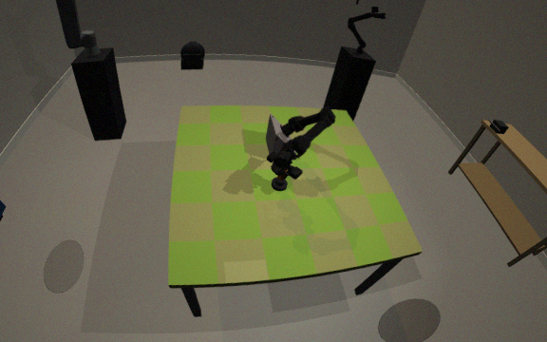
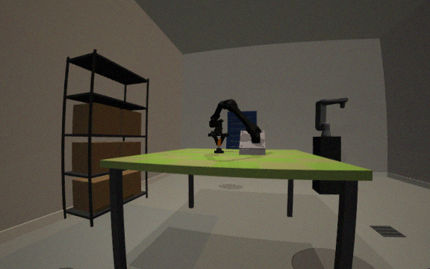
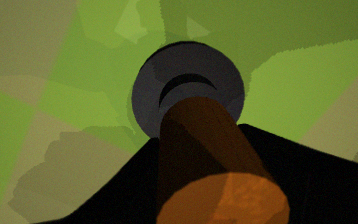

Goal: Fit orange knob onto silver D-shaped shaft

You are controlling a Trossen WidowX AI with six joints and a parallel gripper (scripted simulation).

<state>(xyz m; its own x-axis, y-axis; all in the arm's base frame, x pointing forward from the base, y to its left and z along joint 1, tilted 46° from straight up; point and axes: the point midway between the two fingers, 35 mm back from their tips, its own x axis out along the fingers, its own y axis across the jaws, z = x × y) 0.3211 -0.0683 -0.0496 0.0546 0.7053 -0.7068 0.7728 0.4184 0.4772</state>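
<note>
The orange knob (image 1: 281, 178) (image 2: 219, 142) (image 3: 225, 202) is a tall cylinder, held upright over the round pedestal. My gripper (image 2: 219, 145) (image 3: 198, 138) points down and is shut on the knob, with one black finger on each side. The dark grey round pedestal (image 1: 279, 186) (image 2: 219, 152) (image 3: 147, 95) stands on the table, with a raised round middle. In the wrist view the knob's lower end overlaps this raised middle. The silver shaft and the knob's hole are hidden, so I cannot tell how their flat sides lie or whether the knob touches the pedestal.
A pale upright panel (image 1: 273, 135) (image 2: 244, 141) with a grey base stands on the checkered green table (image 1: 235, 218) (image 2: 234, 169), near my arm's base. In the top view it is behind the pedestal; in the exterior view it is to the right.
</note>
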